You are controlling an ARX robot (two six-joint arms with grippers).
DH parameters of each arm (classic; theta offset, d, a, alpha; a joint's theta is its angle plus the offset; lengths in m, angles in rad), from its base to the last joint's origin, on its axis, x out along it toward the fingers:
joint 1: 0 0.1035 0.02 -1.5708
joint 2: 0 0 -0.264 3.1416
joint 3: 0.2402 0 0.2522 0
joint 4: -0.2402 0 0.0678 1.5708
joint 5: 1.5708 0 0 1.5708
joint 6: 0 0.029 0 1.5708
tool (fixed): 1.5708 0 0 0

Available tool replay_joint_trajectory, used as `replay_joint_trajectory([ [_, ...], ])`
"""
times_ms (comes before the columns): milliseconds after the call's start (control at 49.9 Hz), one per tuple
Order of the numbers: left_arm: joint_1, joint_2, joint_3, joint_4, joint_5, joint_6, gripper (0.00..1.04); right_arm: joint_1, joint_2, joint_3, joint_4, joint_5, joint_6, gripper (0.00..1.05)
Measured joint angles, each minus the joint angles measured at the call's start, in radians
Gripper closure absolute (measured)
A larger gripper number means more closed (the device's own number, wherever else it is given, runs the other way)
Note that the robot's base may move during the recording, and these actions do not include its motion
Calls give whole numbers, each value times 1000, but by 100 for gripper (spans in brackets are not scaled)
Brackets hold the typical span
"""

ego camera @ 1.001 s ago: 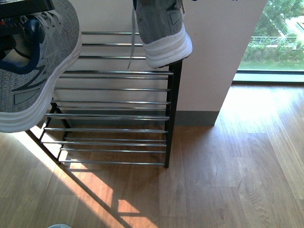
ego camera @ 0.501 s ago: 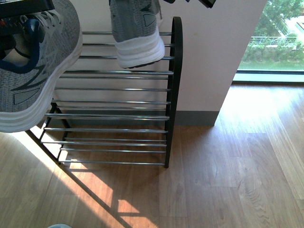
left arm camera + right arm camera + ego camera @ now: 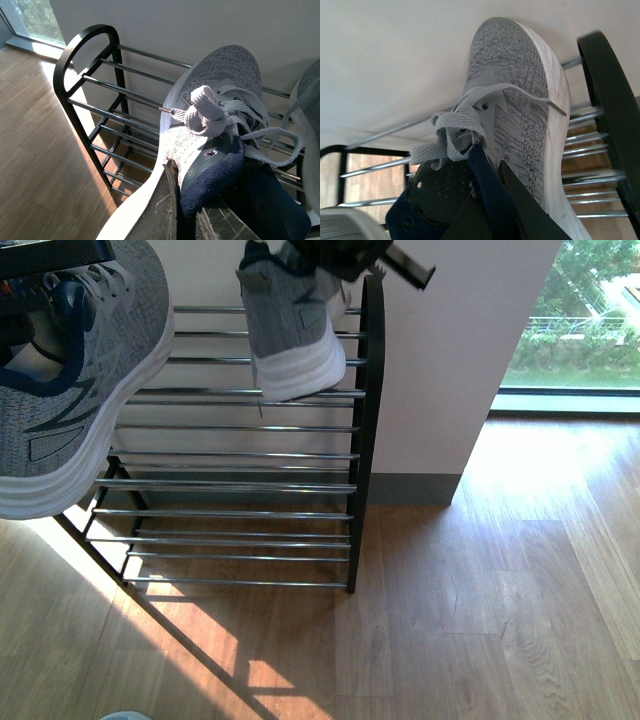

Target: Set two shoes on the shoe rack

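Note:
One grey knit sneaker [image 3: 70, 390] with a white sole hangs large at the left of the front view, in front of the shoe rack [image 3: 240, 455]. My left gripper [image 3: 186, 220] is shut on its navy collar, pale laces [image 3: 210, 112] above the fingers. The second grey knit sneaker [image 3: 290, 335] hangs heel-down over the rack's upper chrome bars near the black right end frame [image 3: 367, 420]. My right gripper [image 3: 487, 220] is shut on its navy collar; the toe [image 3: 512, 55] points at the white wall. Only a dark part of the right arm [image 3: 385, 255] shows in front.
The rack stands against a white wall [image 3: 450, 360] on a wooden floor [image 3: 450, 620]. A floor-level window [image 3: 580, 330] lies to the right. The rack's black right end frame [image 3: 75, 75] shows in the left wrist view. Lower chrome tiers carry nothing.
My right gripper has carried its sneaker left and down, from beside the right end frame to over the upper bars. The left sneaker has not moved.

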State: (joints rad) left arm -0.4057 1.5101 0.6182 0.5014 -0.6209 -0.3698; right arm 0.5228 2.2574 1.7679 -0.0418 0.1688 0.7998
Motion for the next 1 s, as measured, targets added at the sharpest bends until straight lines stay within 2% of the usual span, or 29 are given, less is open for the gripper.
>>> replay_joint_trajectory([
  [320,0,0,0,0,0,0,103,-42,40,-43,51,16,-58,103],
  [481,0,0,0,0,0,0,103,-61,-24,-151,155,2,-120,70],
  [521,0,0,0,0,0,0,103,-65,-48,-180,176,-8,-126,64],
  [701,0,0,0,0,0,0,103,-105,-293,-418,308,-111,-175,29],
  [801,0,0,0,0,0,0,103,-129,-475,-606,392,-166,-251,9],
  [861,0,0,0,0,0,0,103,-146,-588,-733,446,-182,-326,9],
  [1001,0,0,0,0,0,0,103,-241,-894,-1035,476,-312,-478,9],
])
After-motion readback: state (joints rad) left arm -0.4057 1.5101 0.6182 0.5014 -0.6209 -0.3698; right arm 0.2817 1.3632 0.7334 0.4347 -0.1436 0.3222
